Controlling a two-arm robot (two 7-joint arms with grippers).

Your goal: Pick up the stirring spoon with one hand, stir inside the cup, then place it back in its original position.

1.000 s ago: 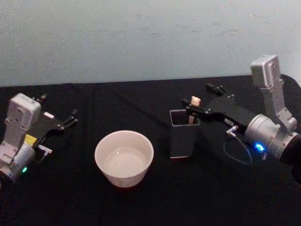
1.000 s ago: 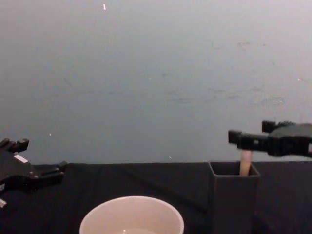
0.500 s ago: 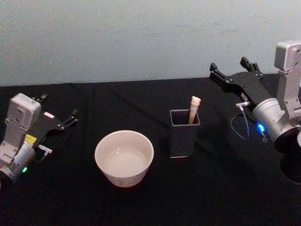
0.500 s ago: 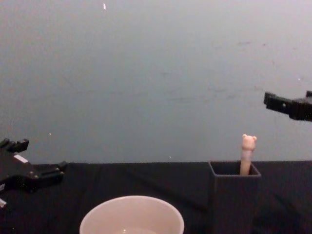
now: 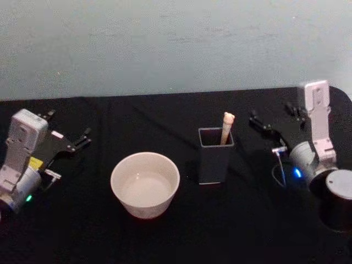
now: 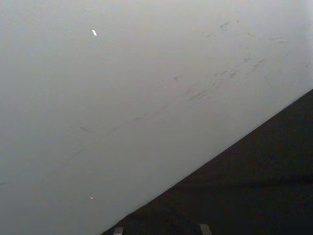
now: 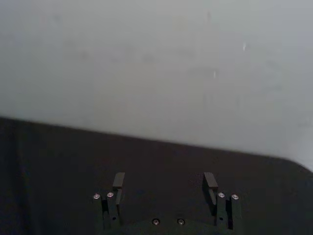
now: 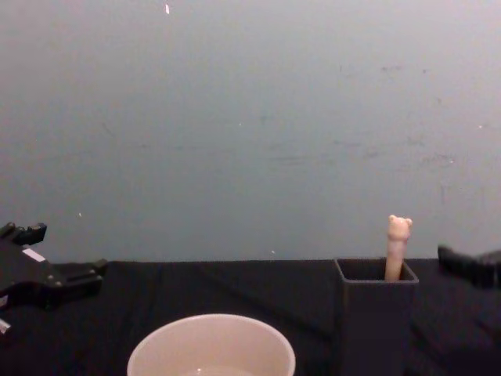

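Stirring spoon (image 5: 226, 127): one, upright in one holder (image 5: 214, 159); one cup (image 5: 145, 184); both grippers' jaws apart.

Sitting on the black tablecloth (image 5: 165, 236): one cream cup (image 5: 145, 185), one dark grey square holder (image 5: 215, 155), one bear-topped stirring spoon (image 5: 226, 127). Two grippers showing: left gripper (image 5: 70, 132), right gripper (image 5: 278, 118).

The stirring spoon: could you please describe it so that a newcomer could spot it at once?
On the black table, right of the wide cream cup, stands a dark grey square holder. The stirring spoon leans inside it, its pale beige handle topped by a small bear head.
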